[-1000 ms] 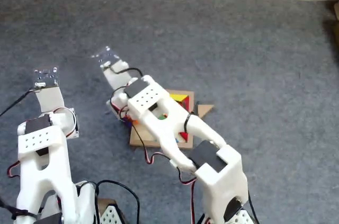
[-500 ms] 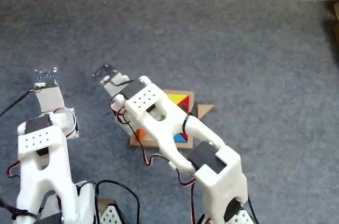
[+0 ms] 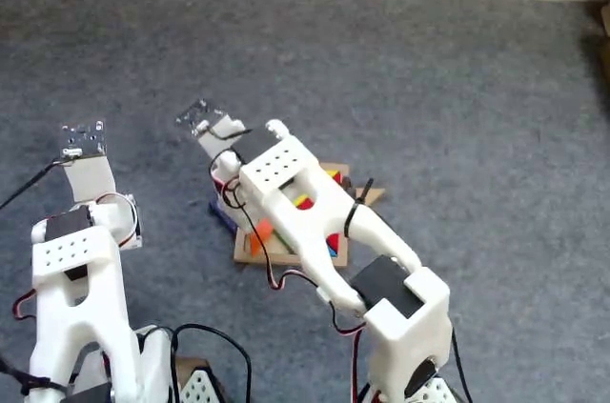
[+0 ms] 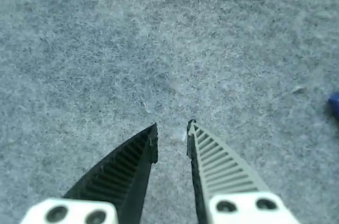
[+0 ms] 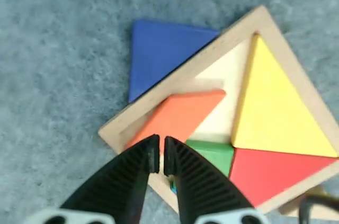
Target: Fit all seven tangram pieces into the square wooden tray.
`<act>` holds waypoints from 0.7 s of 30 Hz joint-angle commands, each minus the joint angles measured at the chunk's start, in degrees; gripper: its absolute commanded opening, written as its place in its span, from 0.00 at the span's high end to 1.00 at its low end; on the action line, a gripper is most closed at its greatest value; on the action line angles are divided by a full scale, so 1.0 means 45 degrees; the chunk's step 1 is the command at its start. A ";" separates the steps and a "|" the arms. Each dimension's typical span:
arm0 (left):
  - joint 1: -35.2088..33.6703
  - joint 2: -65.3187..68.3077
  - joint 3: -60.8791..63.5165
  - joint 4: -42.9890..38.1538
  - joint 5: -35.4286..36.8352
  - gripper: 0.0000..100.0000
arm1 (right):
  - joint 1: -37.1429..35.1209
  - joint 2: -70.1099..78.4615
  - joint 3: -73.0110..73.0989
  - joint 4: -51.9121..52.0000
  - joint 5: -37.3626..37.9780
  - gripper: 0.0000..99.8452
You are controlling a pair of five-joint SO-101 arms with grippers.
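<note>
Above the tray (image 5: 112,130) corner, our right claw (image 5: 161,144), narrowed to a slit and empty, could shove the skewed orange piece (image 5: 177,115) onto the rim, we fear, blocking the blue triangle (image 5: 159,54).

On the table (image 3: 477,89), near its middle, the tray (image 5: 212,57), under the right arm. Inside, along one side, a large triangle (image 5: 275,113). Touching it, an equally large triangle (image 5: 270,173) and a further piece (image 5: 214,152). At one corner, against the rim, the slanted piece (image 5: 180,115). Outside, touching the rim, a loose triangle (image 5: 159,54). Above that corner, the right claw (image 5: 161,155). Well apart to the left, over the table, the left claw (image 4: 172,128).
</note>
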 commanded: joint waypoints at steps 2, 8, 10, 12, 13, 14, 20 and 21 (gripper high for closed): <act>-0.0088 -0.0361 -0.0088 -0.0195 0.0156 0.89 | 0.0186 -0.0869 0.1241 -0.1514 0.0156 0.98; -0.0088 -0.0361 -0.0088 -0.0195 0.0156 0.89 | 0.0361 -0.0869 0.2803 -0.3292 0.0156 0.98; -0.0088 -0.0361 -0.0088 -0.0195 0.0156 0.89 | 0.0596 -0.0869 0.2979 -0.3917 0.0156 0.98; -0.0088 -0.0361 -0.0088 -0.0195 0.0156 0.89 | 0.0889 -0.0850 0.2979 -0.4444 0.0156 0.98; -0.0088 -0.0361 -0.0088 -0.0195 0.0156 0.89 | 0.1006 -0.0850 0.2979 -0.4698 0.0195 0.98; -0.0088 -0.0342 -0.0088 -0.0195 0.0156 0.89 | 0.1084 -0.0850 0.2979 -0.4874 0.0430 0.98; -0.0088 -0.0342 -0.0088 -0.0195 0.0156 0.89 | 0.1143 -0.0850 0.3018 -0.5656 0.2032 0.98; -0.0088 -0.0342 -0.0088 -0.0195 0.0156 0.89 | 0.1143 -0.0811 0.3018 -0.5792 0.2090 0.98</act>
